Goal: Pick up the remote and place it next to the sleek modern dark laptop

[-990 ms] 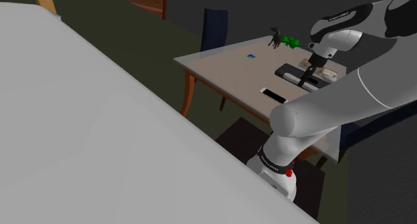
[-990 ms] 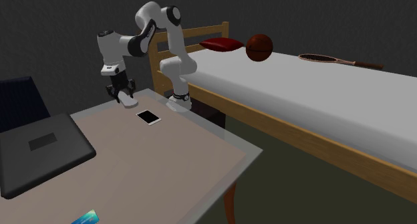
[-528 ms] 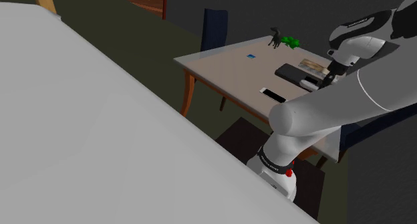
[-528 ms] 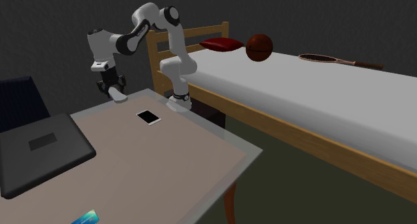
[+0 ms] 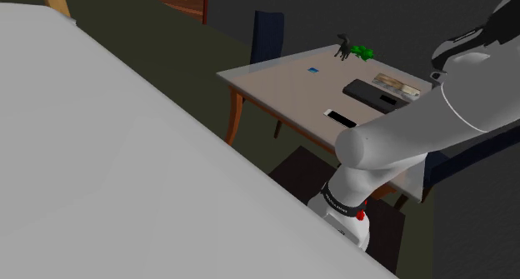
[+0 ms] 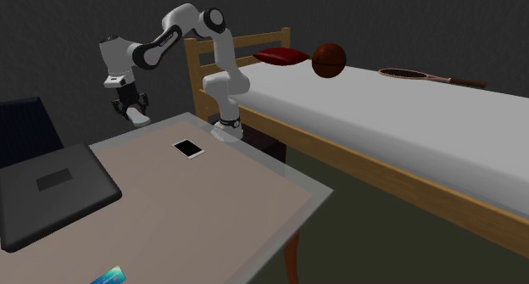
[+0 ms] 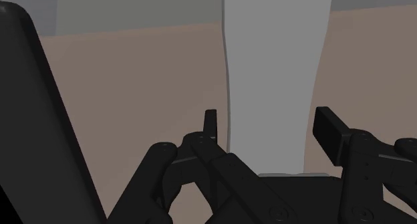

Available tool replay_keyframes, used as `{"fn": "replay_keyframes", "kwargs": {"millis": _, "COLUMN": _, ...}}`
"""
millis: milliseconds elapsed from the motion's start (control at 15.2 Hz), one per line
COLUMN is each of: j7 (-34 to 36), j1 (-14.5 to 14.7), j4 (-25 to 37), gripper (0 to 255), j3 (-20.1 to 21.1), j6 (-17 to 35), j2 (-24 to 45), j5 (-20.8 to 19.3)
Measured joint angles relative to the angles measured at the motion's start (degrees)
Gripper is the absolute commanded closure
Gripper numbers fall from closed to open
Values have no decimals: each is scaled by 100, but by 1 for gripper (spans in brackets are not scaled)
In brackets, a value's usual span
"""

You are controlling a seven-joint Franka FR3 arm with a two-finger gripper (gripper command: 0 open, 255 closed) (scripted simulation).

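Where the hand stood low at the surface a second ago, close to the phone, it now hangs well above the far edge as the second exterior view shows it. It is higher and farther from the phone than half a second ago. Its fingers are clamped on the remote, a plain pale grey bar that runs straight out between them in the wrist view. The remote is off the surface, carried in the air.

In the shoulder view the forearm has swung out toward that view's right edge, and the laptop, whose end the hand stood in front of before, now lies uncovered. The laptop, dark and shut, rests flat by the edge beside the blue chair, well apart from the hand. The phone lies flat near the edge closest to the arm's base. Neither has moved. A small blue card sits at the near edge as before.

Beyond the surface the bed carries a red pillow, a brown ball and a racket, all unchanged.
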Motion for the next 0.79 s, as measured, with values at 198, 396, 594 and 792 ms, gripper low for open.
{"fn": "replay_keyframes", "kwargs": {"millis": 198, "j7": -76, "j1": 67, "j4": -142, "gripper": 255, "j3": -180, "j6": 255, "j2": 117, "j5": 26}}
{"fn": "replay_keyframes", "kwargs": {"millis": 396, "j7": -150, "j1": 169, "j4": -259, "gripper": 255, "j3": -367, "j6": 503, "j2": 262, "j5": 90}}
{"fn": "replay_keyframes", "kwargs": {"millis": 594, "j7": -228, "j1": 275, "j4": -392, "gripper": 255, "j3": -557, "j6": 760, "j2": 407, "j5": 160}}
{"fn": "replay_keyframes", "kwargs": {"millis": 792, "j7": -330, "j1": 452, "j4": -509, "gripper": 255, "j3": -795, "j6": 1040, "j2": 612, "j5": 294}}
